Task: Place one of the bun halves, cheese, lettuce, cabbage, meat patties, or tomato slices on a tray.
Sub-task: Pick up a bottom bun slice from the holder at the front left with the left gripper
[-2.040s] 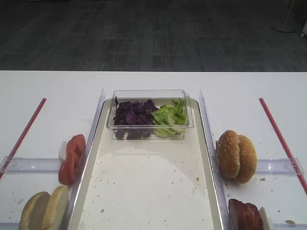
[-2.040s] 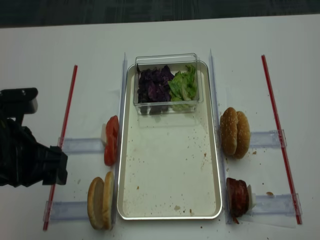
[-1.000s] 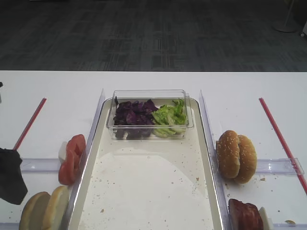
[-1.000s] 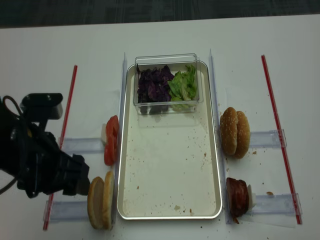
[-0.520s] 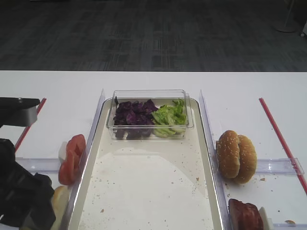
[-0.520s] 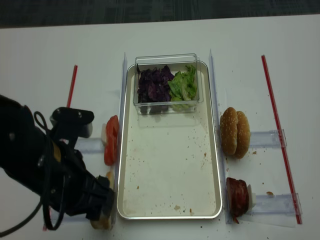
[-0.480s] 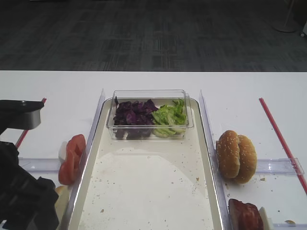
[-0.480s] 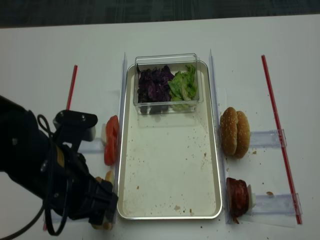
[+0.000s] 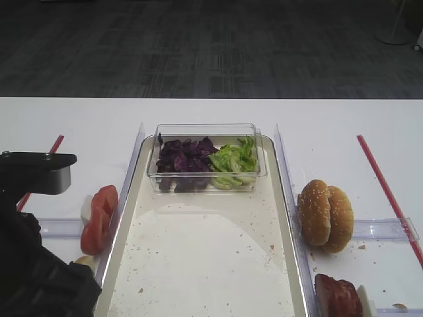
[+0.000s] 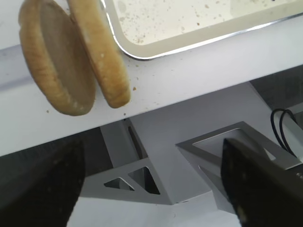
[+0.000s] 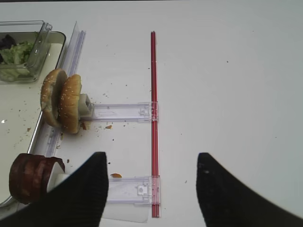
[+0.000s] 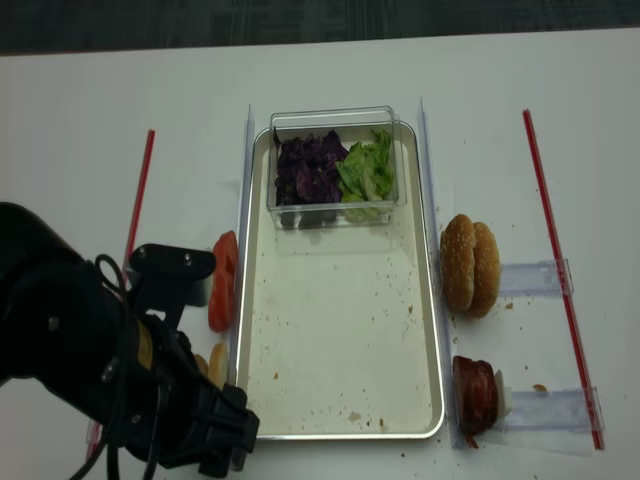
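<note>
The left arm has swung in from the worktop's left edge and now hangs over the bun halves (image 10: 73,52), which stand on edge just outside the near-left corner of the tray (image 9: 277,198). The left end effector (image 10: 151,189) is spread wide, holding nothing, its dark fingers (image 10: 258,182) below the buns in the wrist view. So a bun pick seems next. The right end effector (image 11: 151,189) hovers open right of the tray, idle.
</note>
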